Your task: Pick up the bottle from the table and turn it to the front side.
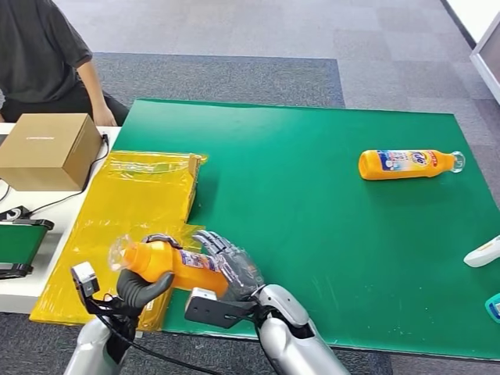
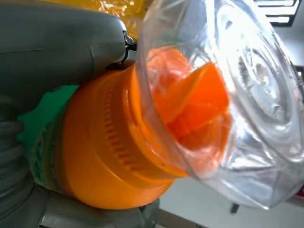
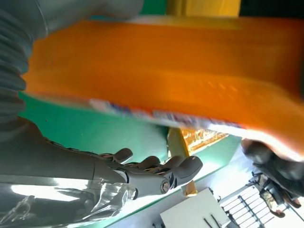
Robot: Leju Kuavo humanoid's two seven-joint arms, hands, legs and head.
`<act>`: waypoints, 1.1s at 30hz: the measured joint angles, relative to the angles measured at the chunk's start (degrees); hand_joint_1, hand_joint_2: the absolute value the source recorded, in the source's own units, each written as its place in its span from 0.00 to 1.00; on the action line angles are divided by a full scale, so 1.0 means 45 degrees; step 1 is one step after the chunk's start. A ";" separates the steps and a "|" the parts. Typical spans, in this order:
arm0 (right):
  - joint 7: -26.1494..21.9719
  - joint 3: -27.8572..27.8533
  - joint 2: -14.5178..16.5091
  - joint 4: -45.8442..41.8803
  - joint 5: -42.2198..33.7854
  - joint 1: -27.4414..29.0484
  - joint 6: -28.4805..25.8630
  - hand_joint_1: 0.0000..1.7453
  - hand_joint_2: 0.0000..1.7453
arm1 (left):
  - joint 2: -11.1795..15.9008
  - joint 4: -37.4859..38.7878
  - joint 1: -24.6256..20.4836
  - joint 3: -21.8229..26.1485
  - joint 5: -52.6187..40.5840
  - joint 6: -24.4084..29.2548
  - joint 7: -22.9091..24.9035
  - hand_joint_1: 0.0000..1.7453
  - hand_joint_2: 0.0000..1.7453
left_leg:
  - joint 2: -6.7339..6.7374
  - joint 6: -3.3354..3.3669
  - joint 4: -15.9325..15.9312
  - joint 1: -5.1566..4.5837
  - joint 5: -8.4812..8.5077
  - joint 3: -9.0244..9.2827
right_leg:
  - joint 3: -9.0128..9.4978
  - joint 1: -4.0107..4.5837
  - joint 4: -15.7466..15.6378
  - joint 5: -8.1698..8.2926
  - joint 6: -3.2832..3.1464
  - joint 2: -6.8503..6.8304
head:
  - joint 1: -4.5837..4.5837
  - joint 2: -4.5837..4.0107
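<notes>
Your pick-up done: bottle [image 1: 171,266] off tabletop [image 1: 306,219], lying level above near-left edge, over yellow bags [image 1: 135,195]. Turn to front looks under way; whether label faces front, cannot tell. Left hand [image 1: 138,287] fingers wrap neck end; right hand [image 1: 233,269] fingers stretch out straight at base end.
</notes>
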 joint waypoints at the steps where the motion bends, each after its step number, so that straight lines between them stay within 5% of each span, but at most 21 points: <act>1: 0.0047 -0.0011 -0.0015 -0.0144 -0.0027 0.0019 -0.0006 0.00 1.00 | 0.0005 -0.0059 0.0026 -0.0005 -0.0304 0.0410 -0.0029 1.00 1.00 | 0.0000 0.0000 0.0000 0.0000 0.0000 0.0000 | -0.0001 0.0000 0.0000 0.0000 0.0000 0.0000 | -0.0002 0.0000; 8: 0.1086 -0.1036 -0.0166 -0.1861 0.0605 0.0829 -0.0162 0.00 1.00 | -0.0804 -0.2813 0.0283 0.0191 -0.6233 0.6165 0.0151 1.00 1.00 | 0.0000 0.0003 0.0001 -0.0002 -0.0004 -0.0001 | -0.0001 -0.0002 -0.0001 0.0005 0.0001 -0.0001 | 0.0000 0.0001; 15: 0.1453 -0.2875 -0.0220 -0.3561 0.1328 0.1809 0.0011 0.00 1.00 | -0.1260 -0.6258 0.0564 0.0344 -1.0494 0.9466 0.0831 1.00 1.00 | 0.0000 0.0006 0.0002 -0.0002 0.0000 -0.0005 | -0.0006 -0.0002 -0.0001 0.0009 0.0004 -0.0002 | -0.0002 0.0002; 19: 0.1461 -0.3726 -0.0223 -0.4255 0.1467 0.2274 0.0110 0.00 1.00 | -0.1169 -0.6957 0.0621 0.0305 -1.3685 0.9847 0.2894 1.00 1.00 | 0.0000 0.0006 0.0002 -0.0001 0.0000 -0.0005 | -0.0010 -0.0002 -0.0001 0.0007 0.0004 -0.0003 | 0.0000 0.0000; 24: 0.1249 -0.4646 -0.0222 -0.4914 0.1625 0.2836 0.0410 0.00 1.00 | -0.0662 -0.6439 0.0475 0.0165 -1.5950 0.8547 0.5777 1.00 1.00 | 0.0002 0.0005 0.0001 -0.0001 0.0000 -0.0006 | -0.0013 -0.0002 -0.0001 0.0007 0.0003 -0.0001 | -0.0001 0.0001; 30: 0.0919 -0.5092 -0.0210 -0.4999 0.1665 0.2958 0.0777 0.00 1.00 | 0.0063 -0.4374 -0.0324 0.0157 -1.7286 0.8238 0.6668 0.97 1.00 | 0.0002 0.0003 0.0001 -0.0002 0.0002 0.0000 | -0.0001 -0.0003 -0.0001 0.0009 0.0002 0.0000 | -0.0001 0.0000; 32: 0.0837 -0.5122 -0.0201 -0.4936 0.1661 0.2954 0.0803 0.00 1.00 | 0.0282 -0.3636 -0.0643 0.0121 -1.7770 0.8760 0.6493 0.82 1.00 | 0.0002 -0.0001 0.0001 -0.0002 0.0005 0.0004 | 0.0000 -0.0003 -0.0001 0.0011 0.0001 0.0001 | -0.0002 0.0002; 33: 0.0798 -0.5122 -0.0198 -0.4875 0.1655 0.2945 0.0795 0.00 1.00 | 0.0384 -0.3243 -0.0785 0.0074 -1.8028 0.9114 0.6336 0.65 1.00 | 0.0002 -0.0002 0.0001 -0.0002 0.0006 0.0004 | 0.0000 -0.0002 -0.0001 0.0011 0.0000 0.0000 | -0.0001 0.0004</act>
